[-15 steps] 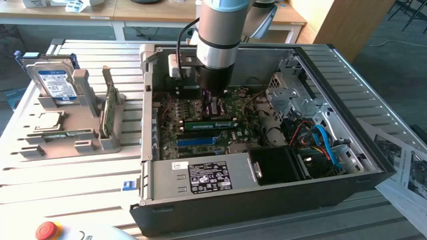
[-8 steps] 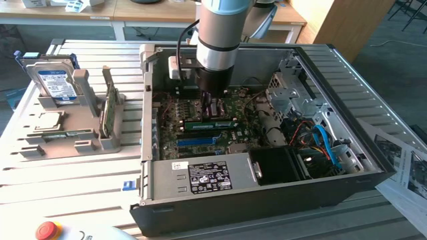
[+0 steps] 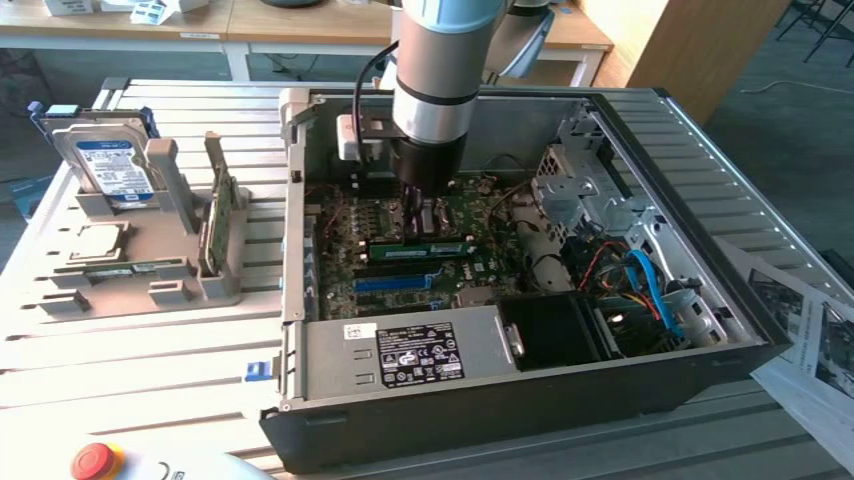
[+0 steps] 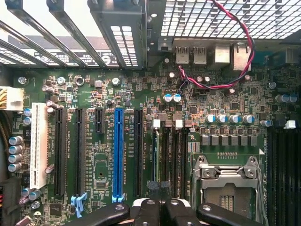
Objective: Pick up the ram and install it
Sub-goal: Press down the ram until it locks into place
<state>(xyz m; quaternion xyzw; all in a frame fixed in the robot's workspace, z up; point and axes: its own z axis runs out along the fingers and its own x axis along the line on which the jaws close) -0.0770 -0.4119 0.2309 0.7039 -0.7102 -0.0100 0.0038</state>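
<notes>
- Over the exterior view first: I see my arm [image 3: 438,70] reaching straight down into the open computer case [image 3: 534,400], which lies on a slatted white table [image 3: 134,350].
- Gripper [image 3: 424,215] is low over the motherboard [image 3: 400,280], its fingers drawn together; from this angle I can't tell whether anything is pinched between them.
- Ram [image 3: 420,243], a green stick with a pale label, lies seated on the board just under the gripper tips, running across the board toward the exterior view's right.
- Long blue slot [image 3: 400,283] sits nearer the camera than that stick, with the power supply [image 3: 407,355] and its white sticker closer still.
- On the exterior view's left stands a grey parts holder [image 3: 160,270] carrying a hard drive [image 3: 110,165] upright, a second green stick [image 3: 220,215] on edge, and a CPU chip [image 3: 87,240] lying flat.
- Red stop button [image 3: 96,460] shows at the near corner; paper sheets [image 3: 814,330] lie beside the case on the exterior view's right.
- Wrist view next: black fingers [image 4: 146,212] are closed together, pressed side by side, right above the memory slots [image 4: 170,155].
- Blue expansion slot [image 4: 117,155], a white slot [image 4: 38,146] and black slots sit side by side; the metal CPU socket [image 4: 228,181] lies past the memory slots.
- Red and black twisted wire [image 4: 235,56] loops over the board near the rear ports.
</notes>
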